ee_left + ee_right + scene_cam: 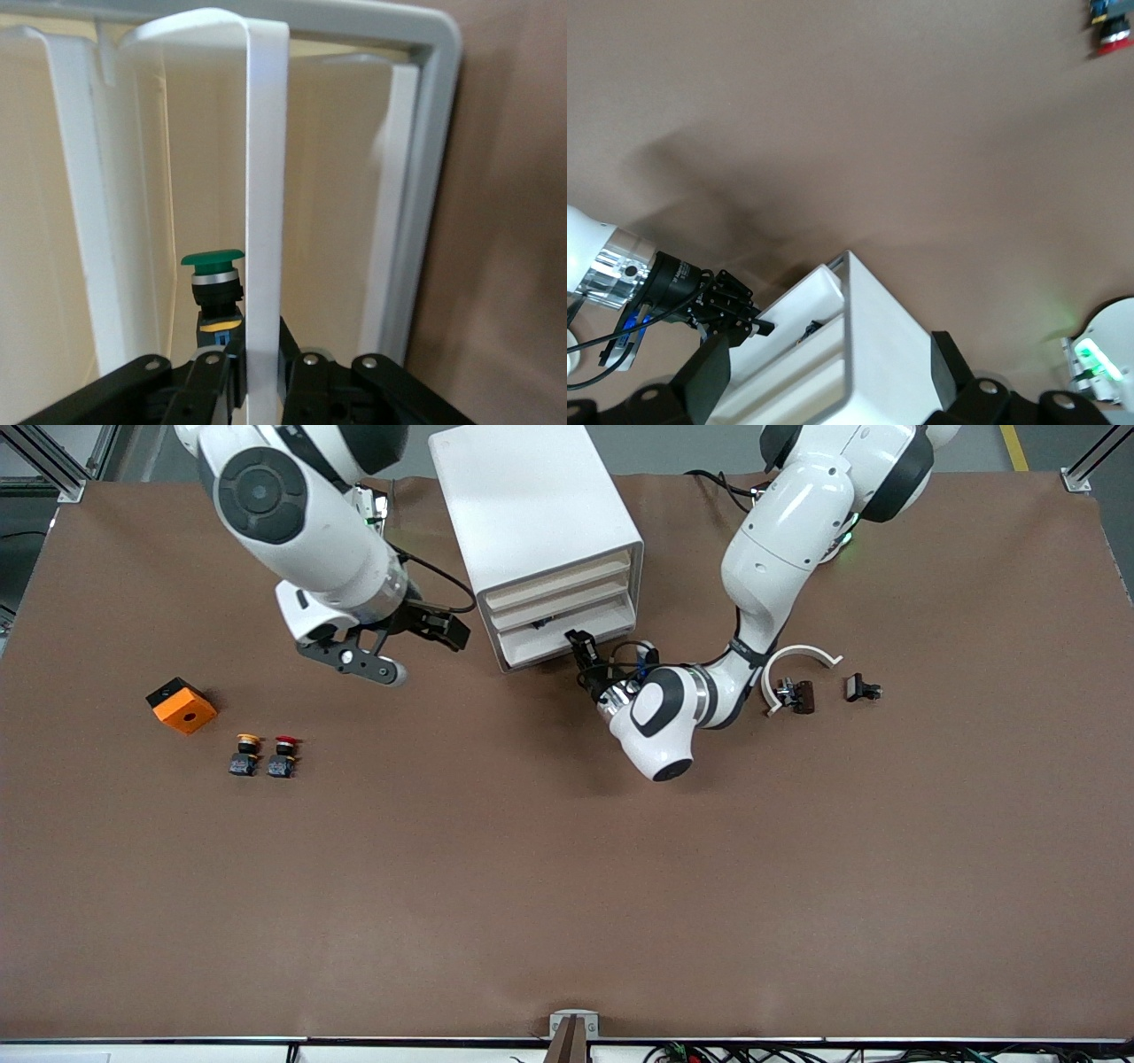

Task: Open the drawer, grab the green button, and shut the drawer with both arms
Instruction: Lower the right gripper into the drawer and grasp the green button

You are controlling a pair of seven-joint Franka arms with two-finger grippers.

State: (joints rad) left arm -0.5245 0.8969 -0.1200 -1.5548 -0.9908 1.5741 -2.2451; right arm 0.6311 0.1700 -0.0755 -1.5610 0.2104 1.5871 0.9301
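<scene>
The white cabinet [532,505] stands near the robots' bases, and its lowest drawer [554,644] is slightly pulled out. My left gripper [578,642] is in front of that drawer, shut on the drawer's thin white front panel [266,177], one finger on each face. The green-capped button [213,261] stands inside the drawer just past my left gripper [266,350]. It shows only as a dark speck in the front view [540,625]. My right gripper [447,629] hangs open and empty beside the cabinet's wall at the right arm's end, and in its own view [830,350] the cabinet [877,354] fills the space between its fingers.
Toward the right arm's end lie an orange block [181,705], a yellow-capped button [246,753] and a red-capped button [283,755]. Toward the left arm's end lie a white curved part [797,657] and two small black pieces [797,695] [861,688].
</scene>
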